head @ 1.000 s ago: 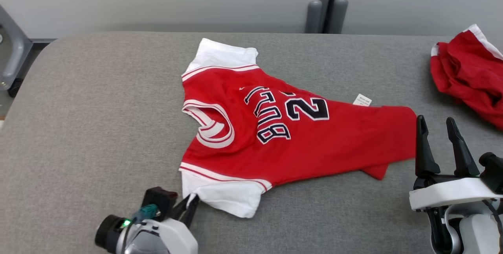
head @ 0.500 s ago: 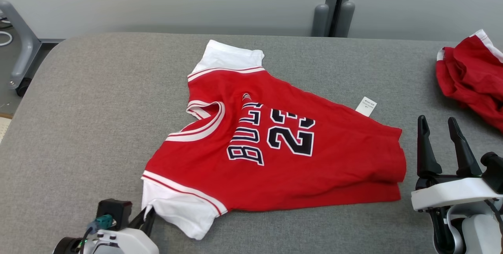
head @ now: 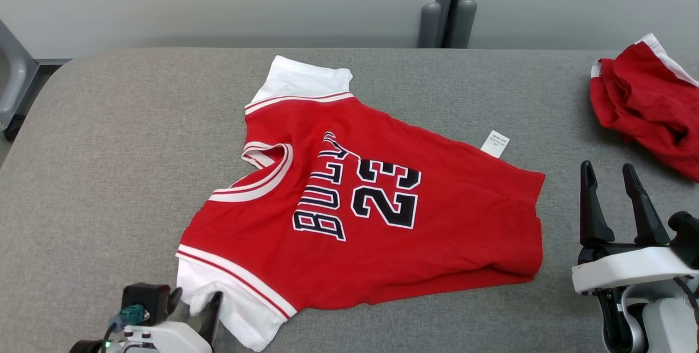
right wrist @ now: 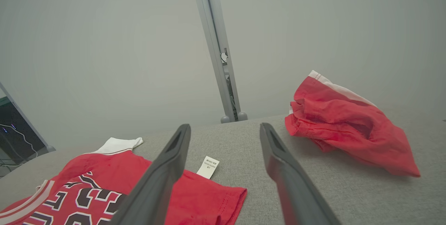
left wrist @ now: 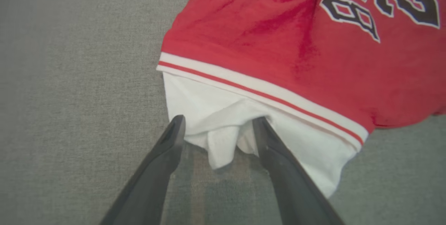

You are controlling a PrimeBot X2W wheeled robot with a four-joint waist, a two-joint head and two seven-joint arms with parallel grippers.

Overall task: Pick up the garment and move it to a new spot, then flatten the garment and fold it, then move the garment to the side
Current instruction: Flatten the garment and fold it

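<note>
We see red jersey (head: 382, 216) spread on grey counter (head: 109, 151); left hand (head: 195, 298), fingers parted, at its white sleeve (head: 243, 317); right hand (head: 606, 167) parted nearby; second red garment (head: 644, 101) far right.

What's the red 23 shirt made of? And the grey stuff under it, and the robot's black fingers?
The red jersey looks like soft matte cloth: it wrinkles and drapes. The grey table cover seems woven fabric, with a fine weave. The fingers of the right gripper look like smooth, dull hard plastic, maybe rubber.
</note>
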